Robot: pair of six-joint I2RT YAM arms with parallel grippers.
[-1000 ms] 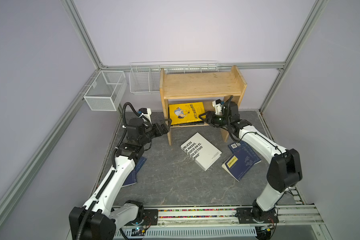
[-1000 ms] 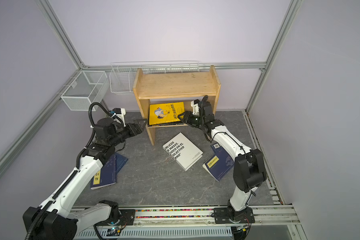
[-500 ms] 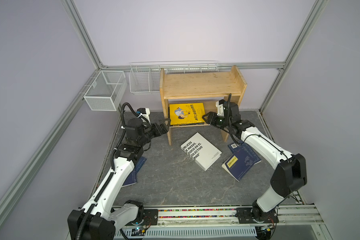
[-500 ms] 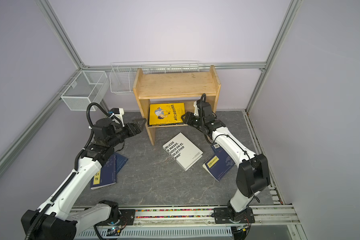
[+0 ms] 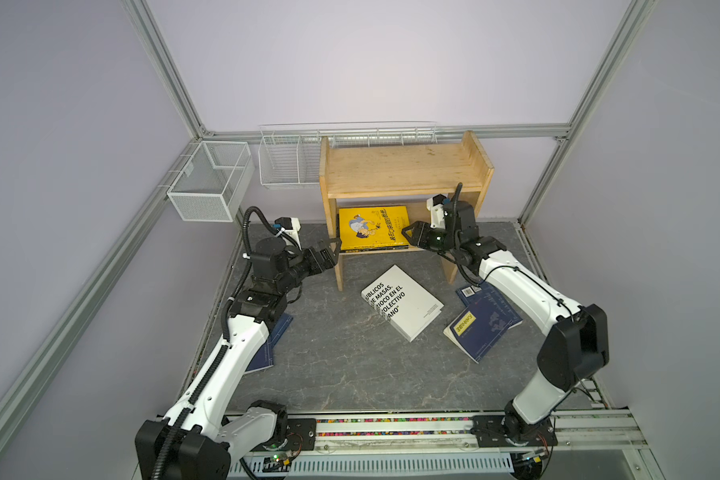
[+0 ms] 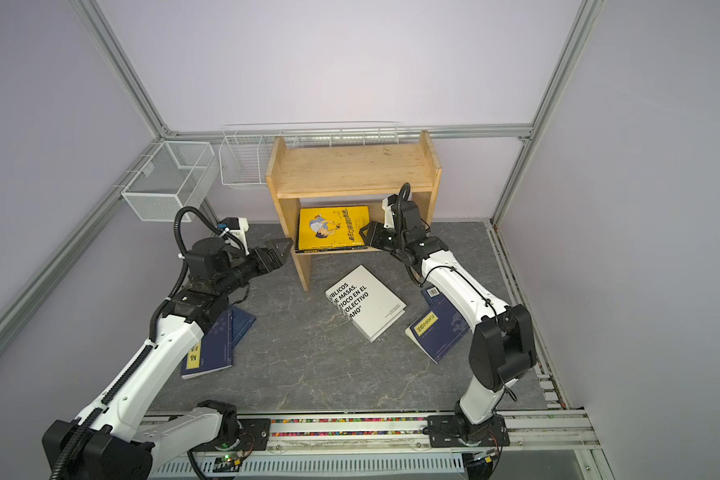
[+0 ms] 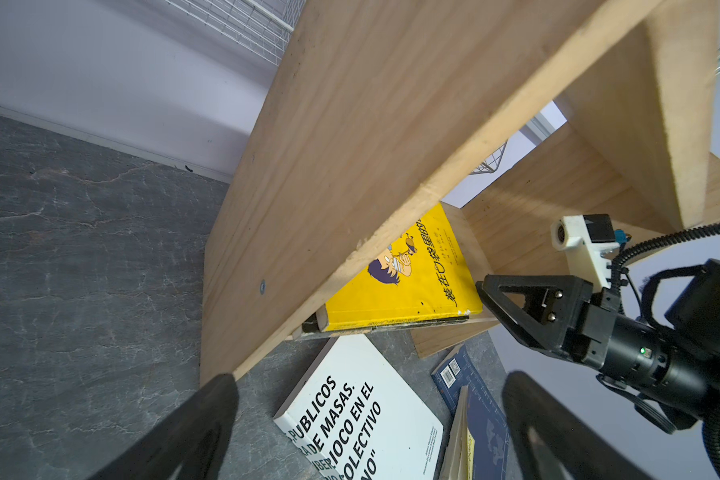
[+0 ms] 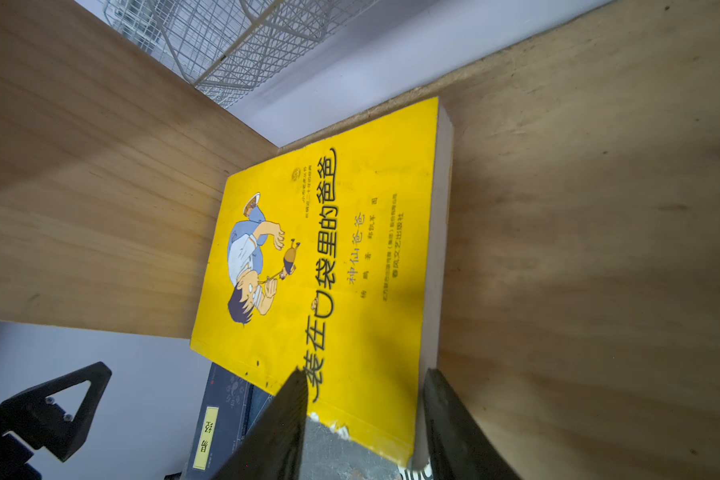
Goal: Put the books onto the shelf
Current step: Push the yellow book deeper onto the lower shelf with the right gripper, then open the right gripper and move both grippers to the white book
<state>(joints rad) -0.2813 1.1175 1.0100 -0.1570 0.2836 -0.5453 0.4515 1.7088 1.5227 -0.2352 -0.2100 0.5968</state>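
1. Right gripper (image 8: 364, 374): jaws half apart astride a corner of the yellow book (image 8: 329, 270). Pinching it or nudging it home? Hard to say.
2. Left gripper (image 5: 335, 248) gapes empty beside the shelf (image 5: 400, 168), likely steadying its side panel.
3. Yellow book's on the lower tier; white book (image 5: 408, 309) and navy books (image 5: 489, 328) lie on the floor.

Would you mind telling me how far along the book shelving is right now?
Done: the yellow book lies flat on a dark book on the lower tier of the shelf. In hand: the right gripper sits at its corner, grip unclear; the left gripper is open and empty. Left: the white book and navy books on the table.
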